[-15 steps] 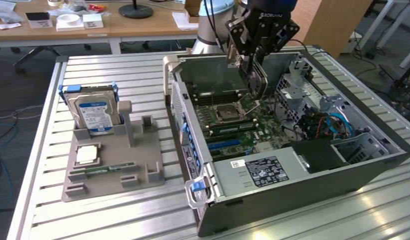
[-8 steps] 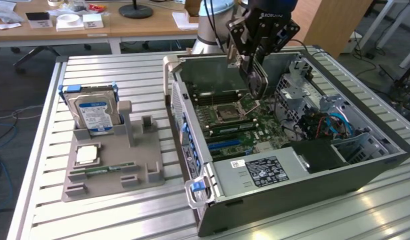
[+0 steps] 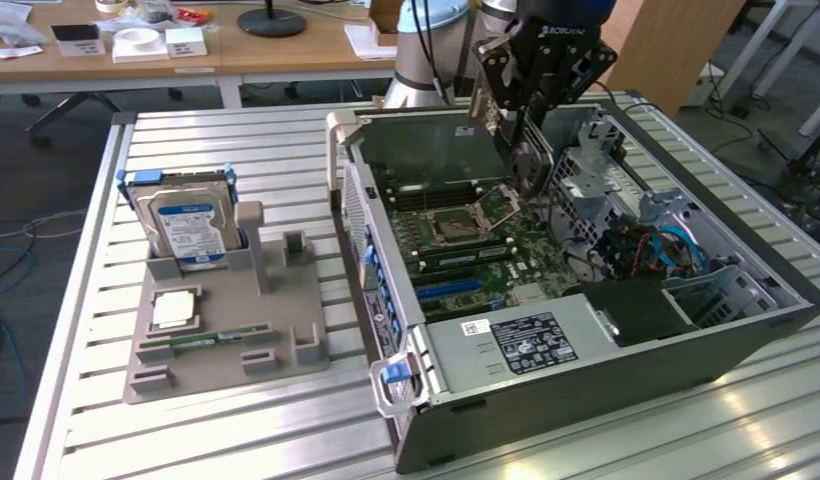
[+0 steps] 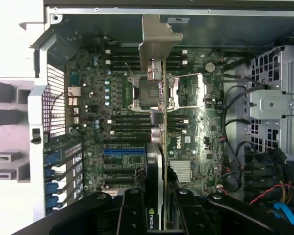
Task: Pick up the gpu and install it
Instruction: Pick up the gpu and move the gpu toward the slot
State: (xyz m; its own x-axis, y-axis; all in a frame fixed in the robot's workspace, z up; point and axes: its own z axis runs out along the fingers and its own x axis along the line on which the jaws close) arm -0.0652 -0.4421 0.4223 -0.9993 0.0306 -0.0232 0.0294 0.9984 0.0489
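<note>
The gpu point(image 4: 158, 137) is up off the counter point(image 3: 250, 430) and clamped in the jaws, so we judge the pick-up done and the install not yet done. The card hangs over the open computer case point(image 3: 624, 390), clear of the board below as far as we can tell. The case lies on its side on the slatted counter with its cover off. The grey tray point(image 3: 270, 305) sits beside it on the exterior view's left and carries the hard drive point(image 3: 190, 225) upright. Inside the case the motherboard point(image 4: 206, 122) lies bare. In the wrist view we see the card edge-on above it, running over the processor socket point(image 4: 149, 93), with its silvery bracket point(image 4: 157, 39) towards the case wall. The blue slot point(image 4: 122, 151) lies just beside the card's line and, as far as we can judge, crosswise to it, so we take the card as not lined up with a slot. The arm point(image 3: 417, 50) rises behind the case and reaches over its rim with the wrist pointing straight down. The jaws press on the card's two faces near the end away from the bracket.
</note>
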